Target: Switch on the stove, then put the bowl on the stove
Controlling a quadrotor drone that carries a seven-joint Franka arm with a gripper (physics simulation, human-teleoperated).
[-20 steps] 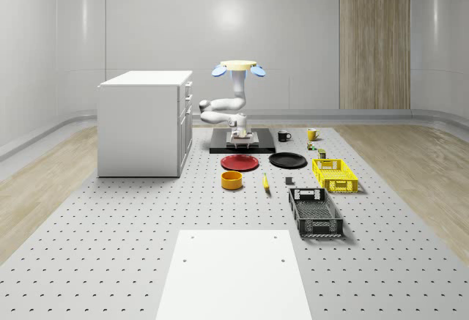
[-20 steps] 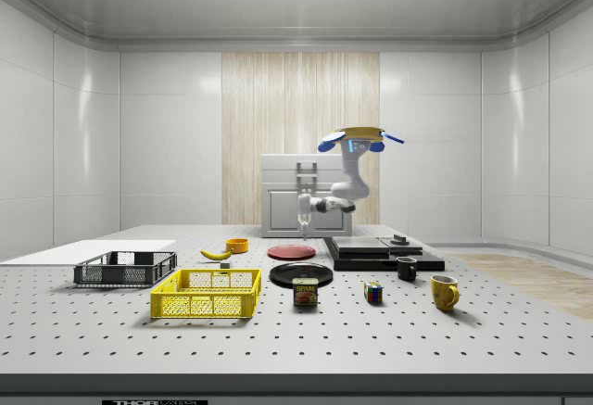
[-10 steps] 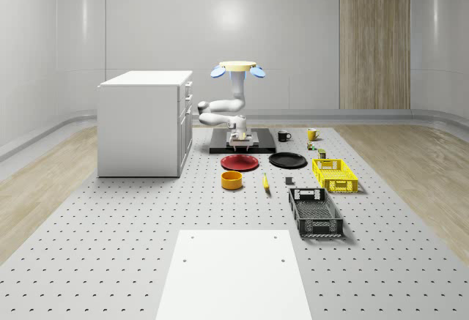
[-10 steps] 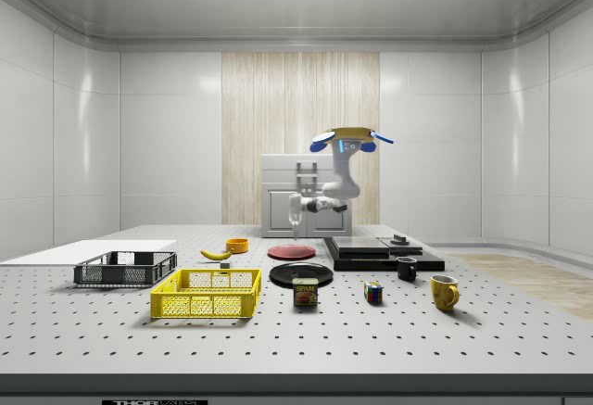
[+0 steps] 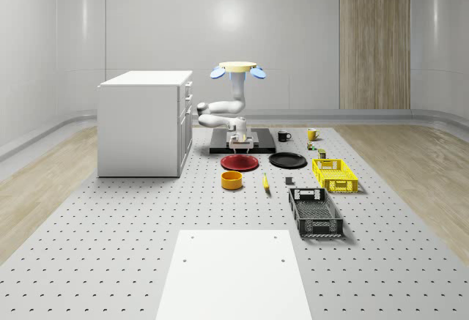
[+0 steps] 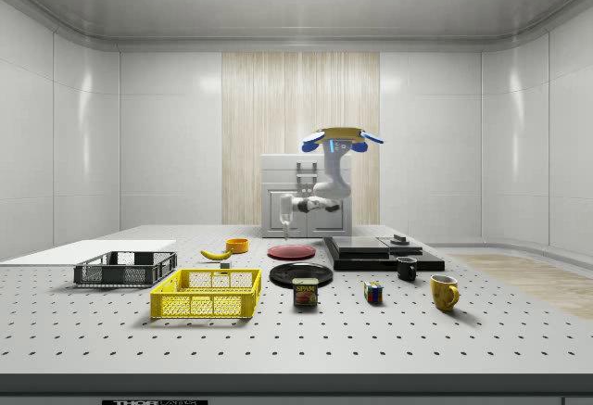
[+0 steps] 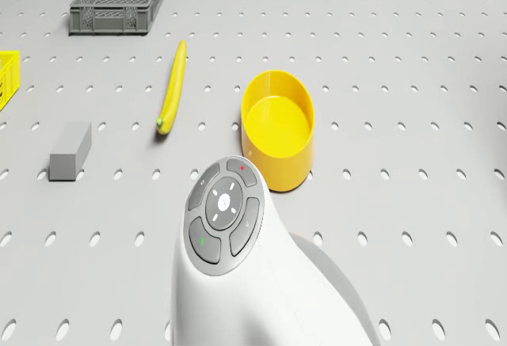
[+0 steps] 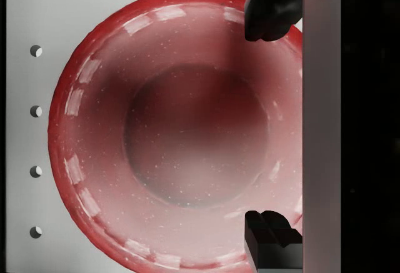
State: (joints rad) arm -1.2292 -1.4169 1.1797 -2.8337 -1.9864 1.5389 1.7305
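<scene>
Fingers (image 8: 270,10) spread wide, nothing btwn them, gripper (image 8: 270,120) pointing straight down over the red plate (image 8: 175,129). Drone (image 5: 239,67) hovers above the stove's plate-side edge. Yellow bowl (image 7: 277,128) sits on the table just past the red plate, near side, banana (image 7: 172,88) beside it. Bowl looks light, rigid, smooth-walled; prob best to pinch one rim wall, one finger inside. Can (image 6: 305,292) label reads approx "SPAM".

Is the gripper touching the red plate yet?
Apart. In the side view the gripper hangs clearly above the red plate, with a thin strip of tabletop visible between them.
</scene>
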